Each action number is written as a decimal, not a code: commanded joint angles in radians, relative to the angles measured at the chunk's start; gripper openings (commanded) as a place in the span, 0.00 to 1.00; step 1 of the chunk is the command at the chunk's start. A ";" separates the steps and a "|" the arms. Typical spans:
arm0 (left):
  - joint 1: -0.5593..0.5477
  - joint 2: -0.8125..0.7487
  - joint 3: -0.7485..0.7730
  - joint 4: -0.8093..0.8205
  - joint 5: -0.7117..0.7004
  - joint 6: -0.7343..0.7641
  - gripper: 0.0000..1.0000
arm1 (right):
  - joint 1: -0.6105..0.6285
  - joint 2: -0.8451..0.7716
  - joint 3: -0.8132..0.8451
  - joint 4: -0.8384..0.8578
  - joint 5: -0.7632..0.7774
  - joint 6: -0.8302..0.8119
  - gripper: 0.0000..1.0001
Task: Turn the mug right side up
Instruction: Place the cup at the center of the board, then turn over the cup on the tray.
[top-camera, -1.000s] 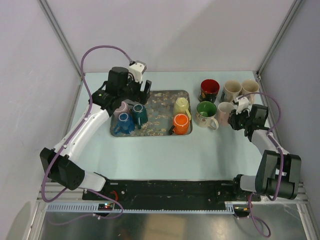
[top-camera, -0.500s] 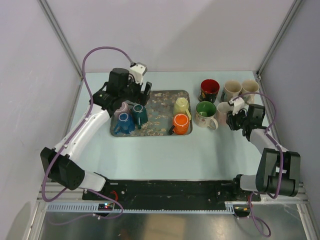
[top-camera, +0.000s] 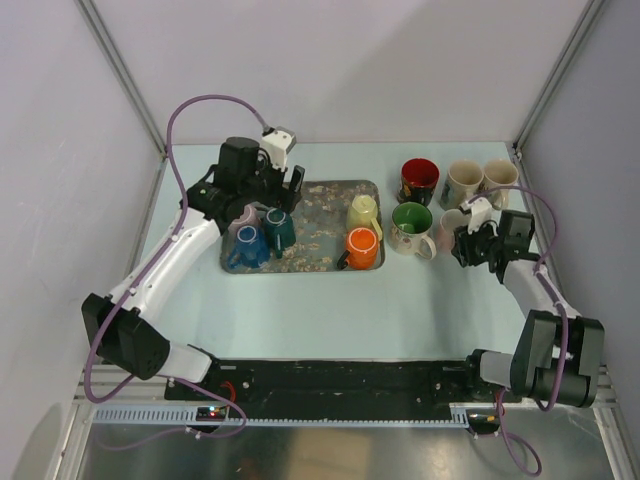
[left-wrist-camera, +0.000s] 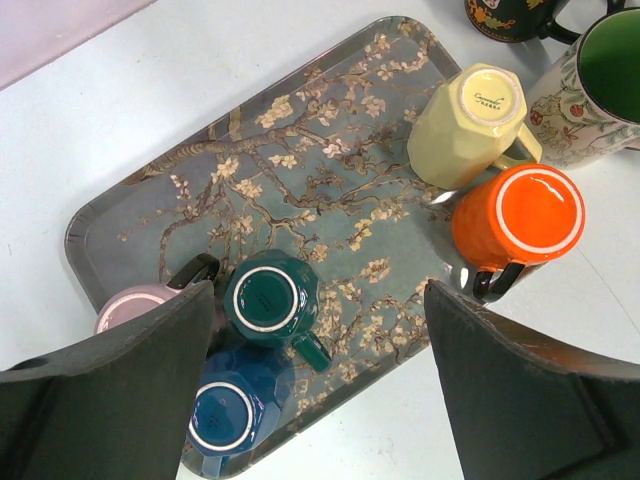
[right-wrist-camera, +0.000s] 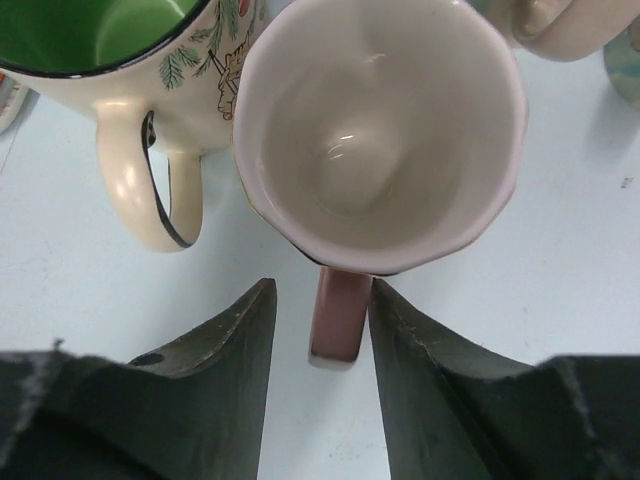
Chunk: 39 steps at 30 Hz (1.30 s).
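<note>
A pink mug (right-wrist-camera: 375, 140) stands upright with its mouth up, right of the tray; it also shows in the top view (top-camera: 449, 222). My right gripper (right-wrist-camera: 322, 290) straddles its handle (right-wrist-camera: 340, 315). The jaws are slightly apart: the right finger touches the handle and the left one stands off it. In the top view this gripper (top-camera: 467, 245) sits just near of the mug. My left gripper (left-wrist-camera: 318, 300) is wide open and empty above the tray (left-wrist-camera: 300, 170), over a teal mug (left-wrist-camera: 265, 298), a blue mug (left-wrist-camera: 228, 415) and a pink mug (left-wrist-camera: 130, 308), all base up.
A yellow mug (left-wrist-camera: 470, 120) and an orange mug (left-wrist-camera: 520, 212) stand base up at the tray's right end. Upright mugs crowd the pink one: a green-lined mug (top-camera: 411, 225), a dark red one (top-camera: 419, 180) and two cream ones (top-camera: 463, 180) (top-camera: 499, 176).
My right wrist has shifted slightly toward the near side, with the pink mug staying upright on the table. My left arm has hardly moved above the tray.
</note>
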 joint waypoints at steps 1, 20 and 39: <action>0.001 -0.008 -0.013 0.030 0.024 0.004 0.89 | -0.018 -0.075 0.099 -0.129 0.006 0.018 0.53; 0.002 -0.074 -0.133 -0.021 -0.034 0.162 0.94 | 0.583 -0.054 0.337 -0.160 0.116 0.021 0.78; 0.016 -0.167 -0.203 -0.049 -0.029 0.183 0.95 | 0.646 0.528 0.774 -0.138 0.236 0.251 0.57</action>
